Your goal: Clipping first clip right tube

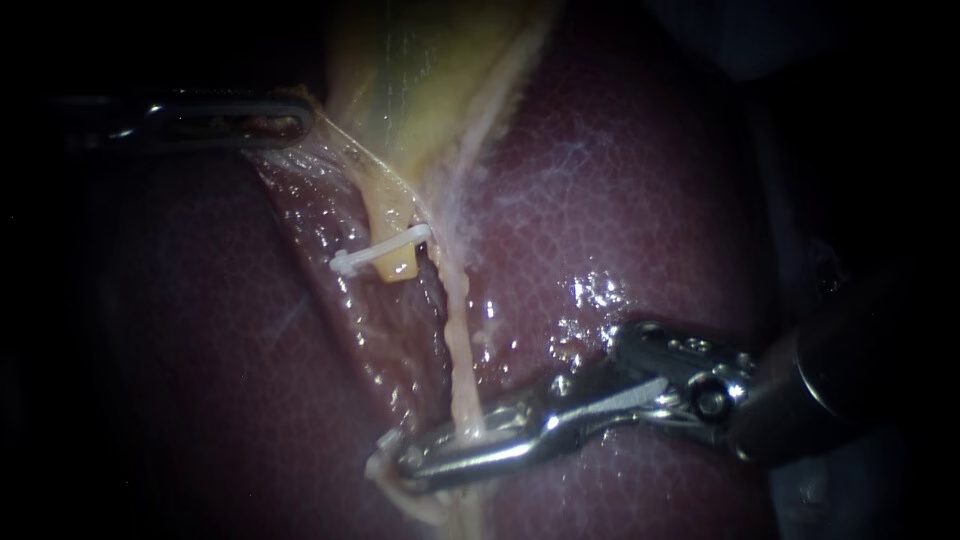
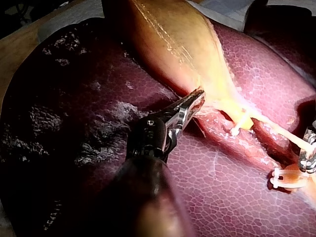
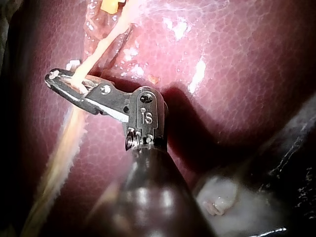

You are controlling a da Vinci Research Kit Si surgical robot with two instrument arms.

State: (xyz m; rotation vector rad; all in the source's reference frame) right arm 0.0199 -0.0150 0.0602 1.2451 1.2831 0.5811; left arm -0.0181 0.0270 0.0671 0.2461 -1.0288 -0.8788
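The right instrument (image 1: pixel 420 458) is reaching in from the right with its jaws sitting narrow, clamping on the right tube (image 1: pixel 458 350), the thin pale strand running down the groove in the liver (image 1: pixel 640 200) from under the gallbladder (image 1: pixel 430 70). In the right wrist view the tube is passing straight between the two jaws, going in on one side and coming out on the other. I am reading this as the squeeze itself, so the clip-closing step is in hand. In the left wrist view a loaded clip (image 2: pixel 286 178) is showing pale at the tip of those jaws, its two limbs lying close with only a slit between them. Whether it is latching I cannot tell. On the other side, the left instrument (image 1: pixel 298 125) is gripping the gallbladder's filmy edge with its jaws closed on it, stretching the tissue and opening the groove. A white clip (image 1: pixel 385 250) is already sitting across the left tube (image 1: pixel 392 215), the short yellow stub just beside the strand and nearer the gallbladder than the right jaws. The next move, as I judge it, is finishing the squeeze until the clip is locking. After that comes opening the jaws gently and backing off along the shaft without dragging the tube, with the left side holding steady tension. No containers are showing anywhere.
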